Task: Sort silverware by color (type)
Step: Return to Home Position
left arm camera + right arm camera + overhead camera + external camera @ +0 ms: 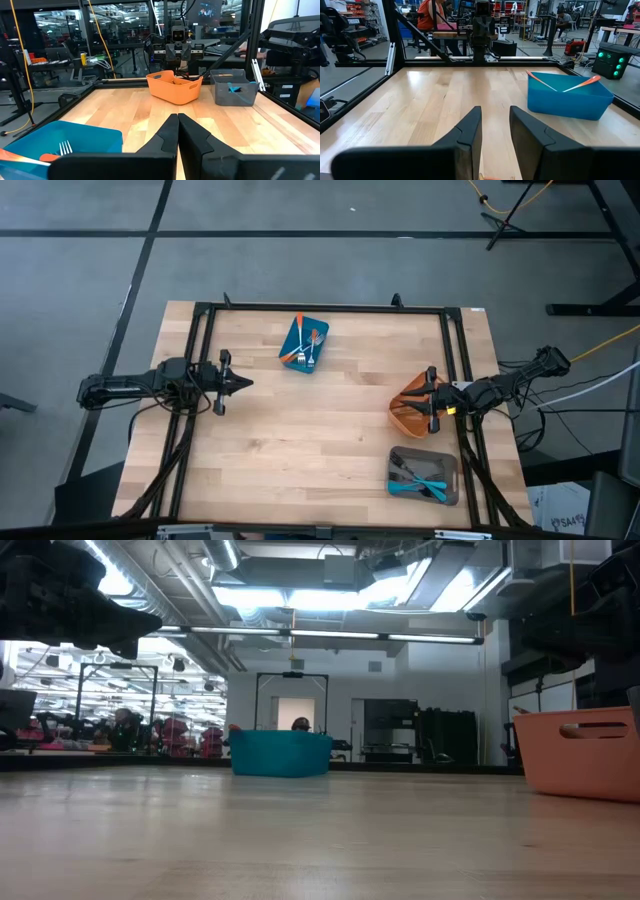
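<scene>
Lying in smooth rounded bins (288, 338), slim forks (311, 352), left jaws pressed together, right jaws parted

My table (300, 430) is pale wood planks, butcher-block style, smooth with a soft satin sheen. The blue bin (570, 102), orange bin (175, 90) and grey bin (235, 95) all look like moulded plastic, pretty matt. The fork (64, 148) has bright bare-metal tines. My left gripper (178, 116) and right gripper (495, 108) are matt black plastic, faintly grainy. The frame (320, 308) is black metal.
</scene>
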